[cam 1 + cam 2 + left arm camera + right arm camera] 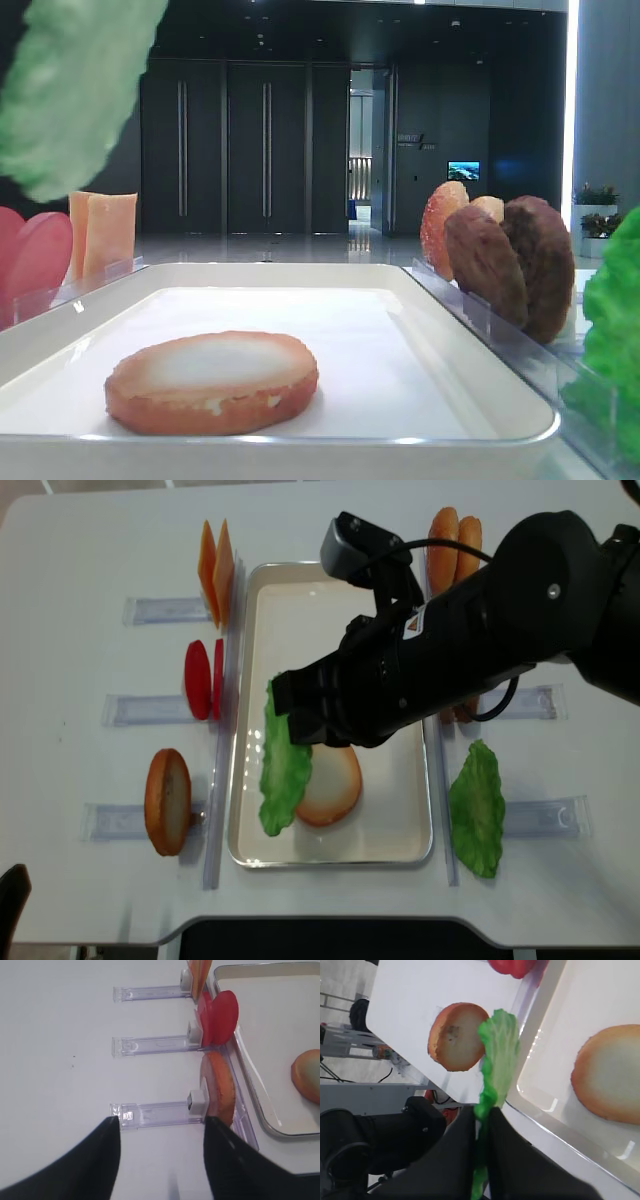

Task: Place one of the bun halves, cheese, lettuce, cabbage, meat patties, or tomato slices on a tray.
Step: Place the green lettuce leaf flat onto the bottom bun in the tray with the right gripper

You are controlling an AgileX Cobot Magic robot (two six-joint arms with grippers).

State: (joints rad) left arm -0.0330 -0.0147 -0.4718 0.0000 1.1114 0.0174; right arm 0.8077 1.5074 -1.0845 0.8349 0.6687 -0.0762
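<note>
Right end effector, clamped on ruffled green lettuce leaf, hovers over white tray's left rim; next, lower into tray

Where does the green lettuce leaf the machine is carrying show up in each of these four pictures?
Exterior high: held lettuce hangs at top left.
Right wrist: it rises from the jaws at centre.
Left wrist: not in it.
Realsense: it hangs over the tray's left side.
Shared landmark: the bun half lying in the tray.
</note>
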